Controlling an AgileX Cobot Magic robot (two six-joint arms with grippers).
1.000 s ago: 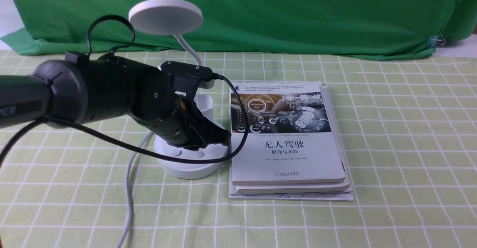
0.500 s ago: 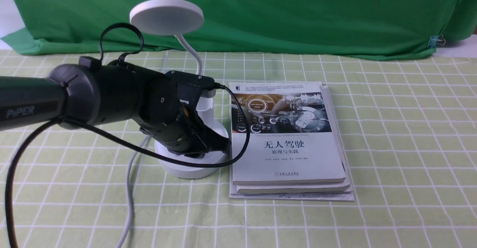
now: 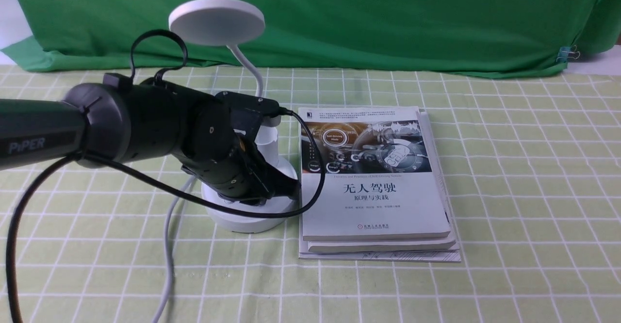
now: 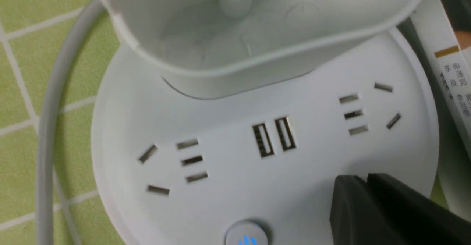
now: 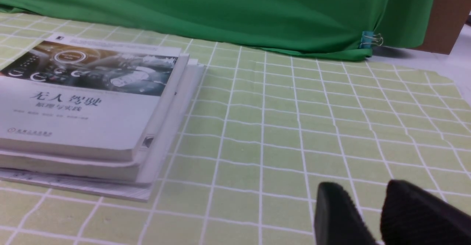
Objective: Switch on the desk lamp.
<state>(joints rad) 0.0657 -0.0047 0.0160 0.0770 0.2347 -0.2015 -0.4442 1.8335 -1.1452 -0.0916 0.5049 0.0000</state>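
The desk lamp [image 3: 217,21] is standing on the checked green tablecloth [image 3: 509,192], left of centre, with its round base just beside a stack of books [image 3: 376,201]. Its disc head is sitting high on the bent neck in front of the green backdrop [image 3: 388,17]. Its grey cord [image 3: 167,250] is trailing from the base toward the near edge.

The left arm is reaching in from the left and bending down over the base, hiding much of it from the front. The left gripper [image 4: 362,180] is pointing at the base top with its two black fingers pressed together, gripping nothing. The tips are sitting beside a round button [image 4: 245,237] that is glowing blue, near the twin USB slots [image 4: 274,136]. They appear to be touching the white plastic, though the close view is too cramped to be sure.

The right gripper [image 5: 362,191] is hovering low over the cloth near the books, its fingers parted by a narrow gap and holding nothing.
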